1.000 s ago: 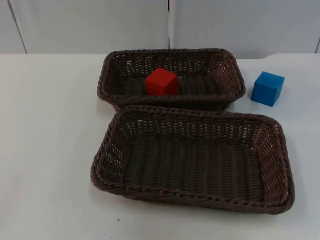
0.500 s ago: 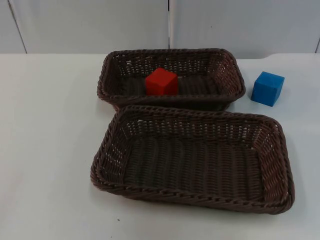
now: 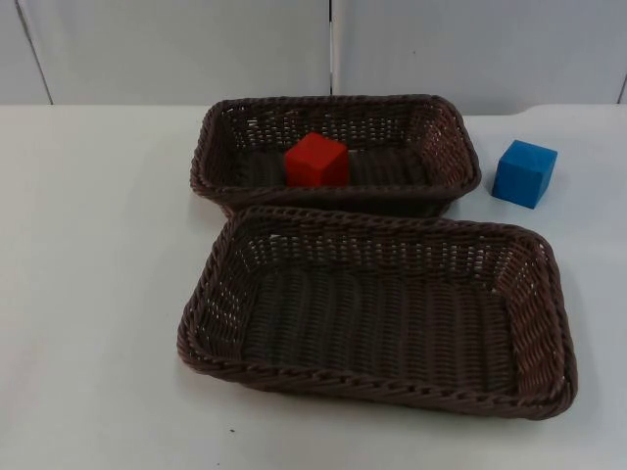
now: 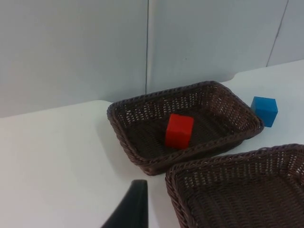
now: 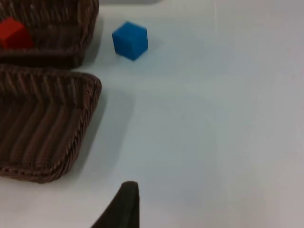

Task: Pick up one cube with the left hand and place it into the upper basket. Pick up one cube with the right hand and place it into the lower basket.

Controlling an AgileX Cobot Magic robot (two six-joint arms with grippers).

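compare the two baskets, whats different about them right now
The upper basket has the red cube lying inside it; the lower basket holds nothing. The upper basket stands nearer the partition wall, the lower basket nearer the camera in the top view, and their facing rims look to touch or overlap. Both are dark brown, woven and rectangular.

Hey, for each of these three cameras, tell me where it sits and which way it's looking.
Top view: fixed above, facing down and forward onto upper basket, lower basket, table; no robot parts.
Left wrist view: on the left arm, facing the red cube; one black fingertip.
Right wrist view: on the right arm, facing the blue cube; one fingertip.
All share both cubes.
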